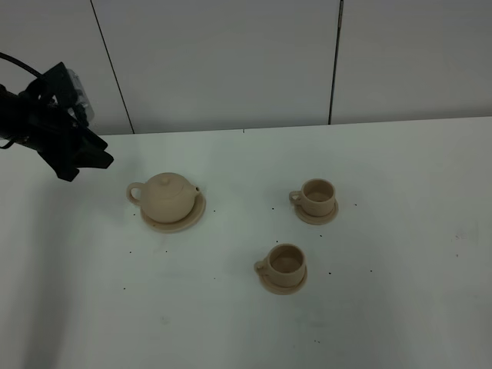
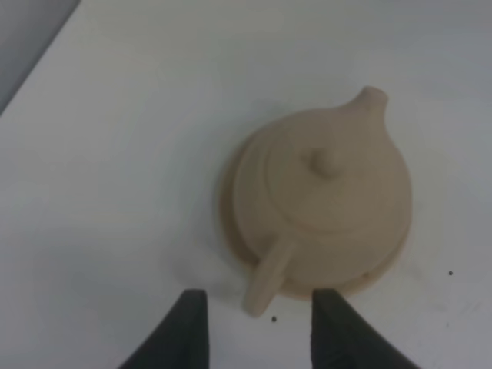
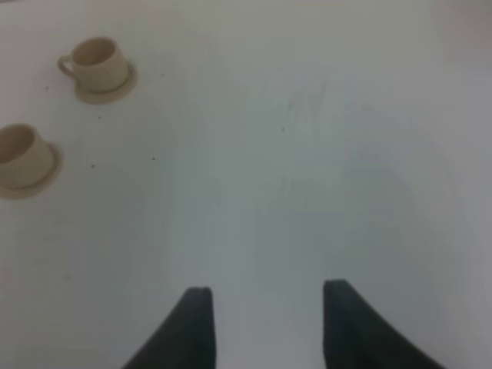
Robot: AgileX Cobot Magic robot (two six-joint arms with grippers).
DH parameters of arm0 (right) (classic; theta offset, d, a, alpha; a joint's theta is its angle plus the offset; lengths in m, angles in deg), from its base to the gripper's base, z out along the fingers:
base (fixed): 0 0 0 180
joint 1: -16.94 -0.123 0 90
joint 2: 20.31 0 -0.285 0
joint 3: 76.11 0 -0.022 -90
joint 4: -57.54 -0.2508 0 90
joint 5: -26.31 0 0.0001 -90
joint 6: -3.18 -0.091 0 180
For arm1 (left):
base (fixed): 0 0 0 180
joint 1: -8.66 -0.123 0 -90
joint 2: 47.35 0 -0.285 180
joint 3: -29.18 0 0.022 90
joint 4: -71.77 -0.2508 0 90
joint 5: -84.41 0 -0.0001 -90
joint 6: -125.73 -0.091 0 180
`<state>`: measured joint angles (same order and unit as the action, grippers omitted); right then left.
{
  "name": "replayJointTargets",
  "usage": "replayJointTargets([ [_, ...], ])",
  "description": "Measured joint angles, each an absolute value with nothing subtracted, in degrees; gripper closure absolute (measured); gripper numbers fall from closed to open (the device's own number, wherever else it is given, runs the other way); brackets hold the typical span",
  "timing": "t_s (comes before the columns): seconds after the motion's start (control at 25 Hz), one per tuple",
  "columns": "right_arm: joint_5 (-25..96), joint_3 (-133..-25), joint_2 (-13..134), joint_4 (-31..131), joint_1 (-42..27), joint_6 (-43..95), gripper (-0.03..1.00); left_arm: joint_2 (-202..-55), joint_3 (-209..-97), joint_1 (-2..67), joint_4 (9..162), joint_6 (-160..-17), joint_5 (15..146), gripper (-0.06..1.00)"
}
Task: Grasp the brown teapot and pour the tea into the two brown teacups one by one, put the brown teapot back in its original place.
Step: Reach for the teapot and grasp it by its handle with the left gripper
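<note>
The brown teapot (image 1: 168, 194) stands upright on its wide saucer (image 1: 197, 216), its original place, at the table's left, handle pointing left and spout right. My left gripper (image 1: 86, 167) hovers open up and to the left of it, holding nothing. In the left wrist view the teapot (image 2: 327, 200) fills the middle, and its loop handle (image 2: 265, 280) points toward the gap between the open left gripper's (image 2: 261, 319) fingers. The two brown teacups (image 1: 317, 195) (image 1: 285, 261) sit on small saucers to the right. My right gripper (image 3: 265, 315) is open over bare table, with both teacups (image 3: 96, 61) (image 3: 19, 154) far from it.
The white table (image 1: 400, 231) carries only the tea set and a few small dark specks. A grey panelled wall (image 1: 231, 61) runs along the back edge. The right arm is outside the exterior view.
</note>
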<state>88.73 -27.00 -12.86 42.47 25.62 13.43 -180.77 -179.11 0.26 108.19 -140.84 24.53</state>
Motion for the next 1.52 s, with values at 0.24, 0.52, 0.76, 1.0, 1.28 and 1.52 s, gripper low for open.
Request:
replayJointTargets([
  [0.24, 88.7, -27.0, -12.9, 42.5, 25.6, 13.4, 0.64, -185.2, -179.5, 2.8, 104.8, -140.5, 24.7, 0.59],
  [0.52, 88.7, -27.0, -12.9, 42.4, 25.6, 13.4, 0.64, -185.7, -179.8, 3.0, 104.2, -139.5, 24.6, 0.59],
  [0.76, 88.7, -27.0, -12.9, 42.4, 25.6, 13.4, 0.64, -185.7, -179.8, 3.0, 100.7, -139.5, 24.5, 0.59],
  [1.0, 88.7, -27.0, -12.9, 42.4, 25.6, 13.4, 0.64, -185.7, -179.8, 3.0, 98.1, -139.7, 25.7, 0.59],
  [1.28, 88.7, -27.0, -12.9, 42.4, 25.6, 13.4, 0.64, -185.7, -179.8, 3.0, 100.7, -146.6, 26.7, 0.59],
  [1.52, 88.7, -27.0, -12.9, 42.4, 25.6, 13.4, 0.64, -185.7, -179.8, 3.0, 101.2, -148.4, 29.2, 0.59],
])
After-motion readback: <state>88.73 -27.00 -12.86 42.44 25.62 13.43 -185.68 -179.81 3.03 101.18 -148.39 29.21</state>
